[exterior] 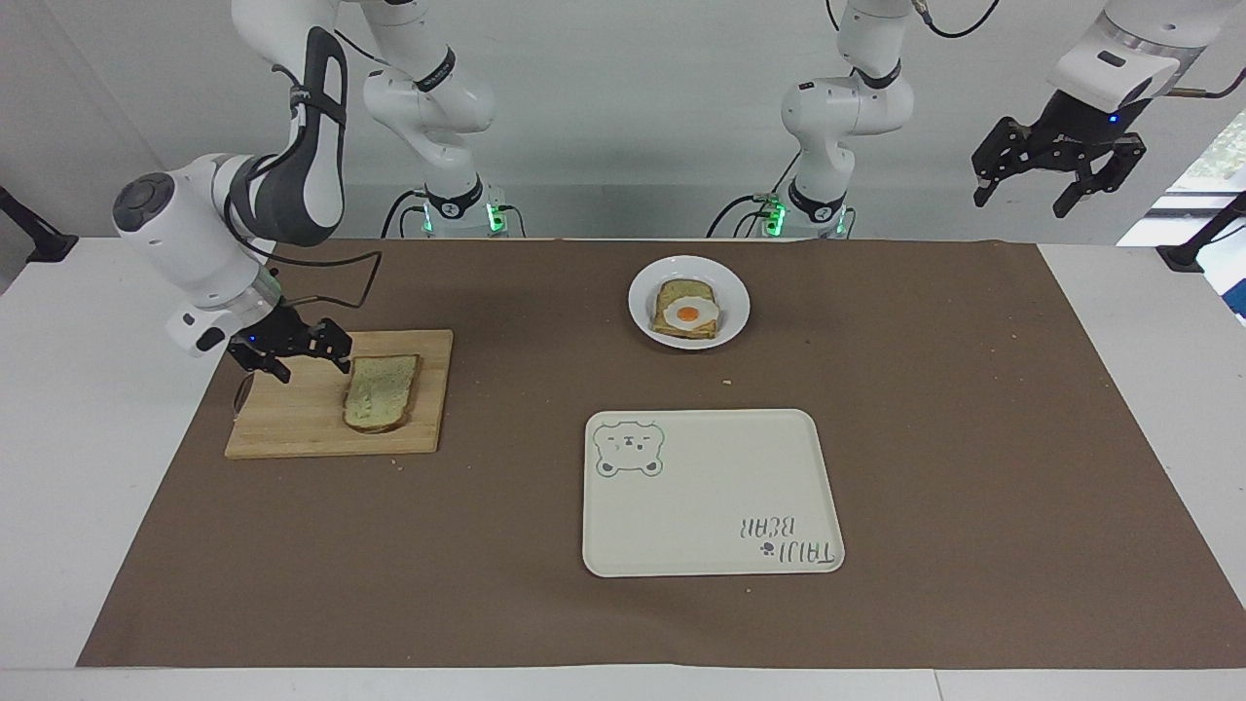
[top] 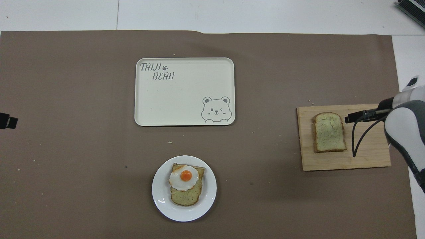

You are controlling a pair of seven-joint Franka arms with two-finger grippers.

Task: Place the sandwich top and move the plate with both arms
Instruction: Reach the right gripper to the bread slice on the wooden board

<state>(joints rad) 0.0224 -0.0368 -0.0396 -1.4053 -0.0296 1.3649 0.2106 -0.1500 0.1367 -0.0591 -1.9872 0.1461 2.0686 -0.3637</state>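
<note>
The sandwich top [exterior: 382,391] [top: 329,132], a plain speckled slice with a brown crust, lies flat on a wooden board [exterior: 292,424] [top: 365,161] toward the right arm's end of the table. My right gripper [exterior: 313,370] hangs open low over the board, right beside the slice and not holding it. The small white plate [exterior: 737,292] [top: 160,196] sits near the robots at mid-table and carries a bread slice topped with a fried egg [exterior: 689,313] [top: 184,177]. Raised above the left arm's end of the table, my left gripper [exterior: 1022,204] waits open and empty.
A cream rectangular tray with a bear drawing [exterior: 711,497] [top: 184,96] lies farther from the robots than the plate. Brown paper covers the table, with a few crumbs on it. The right arm's white forearm [top: 403,132] overhangs the board's outer edge.
</note>
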